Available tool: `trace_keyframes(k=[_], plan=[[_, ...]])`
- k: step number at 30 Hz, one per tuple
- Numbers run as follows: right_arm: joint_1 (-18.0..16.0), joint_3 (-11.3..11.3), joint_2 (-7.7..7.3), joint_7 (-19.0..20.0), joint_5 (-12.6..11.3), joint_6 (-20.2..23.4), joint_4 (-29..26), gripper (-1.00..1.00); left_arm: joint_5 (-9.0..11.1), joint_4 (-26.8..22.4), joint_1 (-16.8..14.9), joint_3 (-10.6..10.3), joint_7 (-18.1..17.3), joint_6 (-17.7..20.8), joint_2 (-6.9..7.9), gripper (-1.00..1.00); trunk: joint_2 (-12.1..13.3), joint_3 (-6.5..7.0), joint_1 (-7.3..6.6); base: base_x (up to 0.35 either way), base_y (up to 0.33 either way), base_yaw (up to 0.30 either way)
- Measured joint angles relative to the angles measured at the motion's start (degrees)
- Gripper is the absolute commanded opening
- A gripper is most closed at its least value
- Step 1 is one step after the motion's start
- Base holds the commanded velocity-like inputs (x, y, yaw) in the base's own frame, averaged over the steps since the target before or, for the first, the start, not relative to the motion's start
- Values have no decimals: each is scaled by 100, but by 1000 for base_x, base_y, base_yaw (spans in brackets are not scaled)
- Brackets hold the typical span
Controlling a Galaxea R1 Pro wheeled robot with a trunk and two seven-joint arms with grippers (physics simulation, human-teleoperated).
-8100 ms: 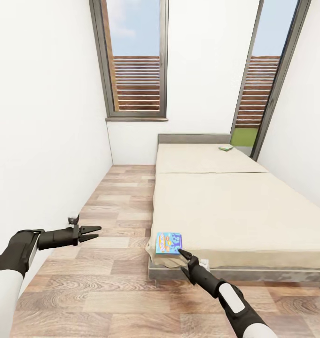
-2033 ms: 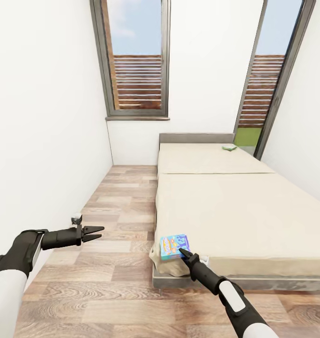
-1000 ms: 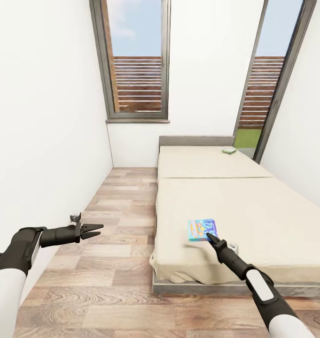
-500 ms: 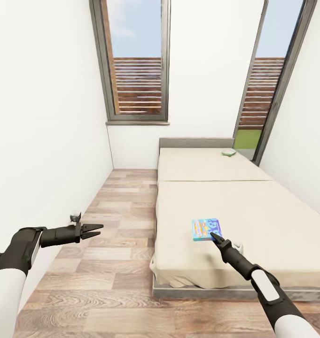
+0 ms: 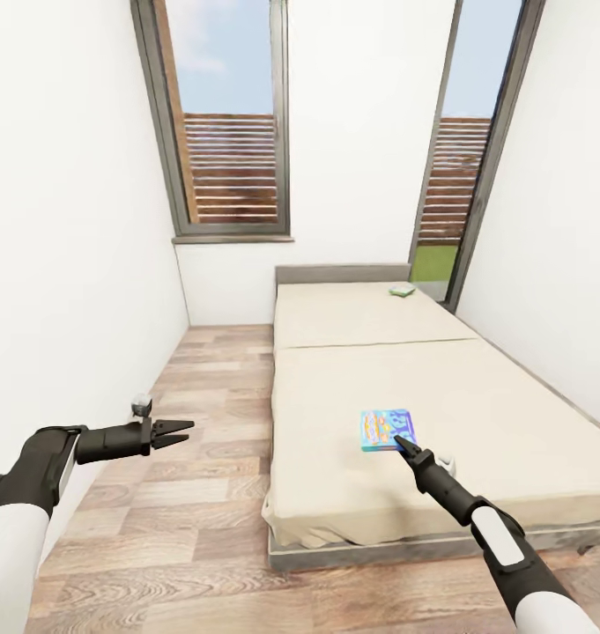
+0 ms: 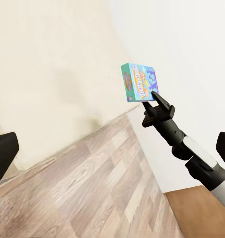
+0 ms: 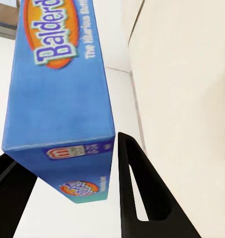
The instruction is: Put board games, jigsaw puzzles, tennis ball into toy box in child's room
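We face the bed (image 5: 476,387), its beige cover filling the right of the child's room, with a greenish board game (image 5: 401,289) lying far off near the headboard. Nearer its foot, held above the cover, is the blue board game (image 5: 388,429) — a stiff, light, flat carton, best pinched across a short edge. Our right end effector (image 5: 408,451) straddles that edge, fingers clamped and holding it, while the left end effector (image 5: 178,431) hangs empty, fingers parted, over the floor.
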Motion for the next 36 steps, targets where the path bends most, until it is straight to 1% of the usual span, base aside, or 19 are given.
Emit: trace_keyframes(k=[13,36], plan=[[0,0,8,1,-4,6,0,-100,0,-1,1,0,0,0,8,100,522,244,-286,0,0,-36],[1,0,9,9,23,-16,11,-100,0,0,0,-5,0,-2,4,100,1444,771,-791,0,0,-238]])
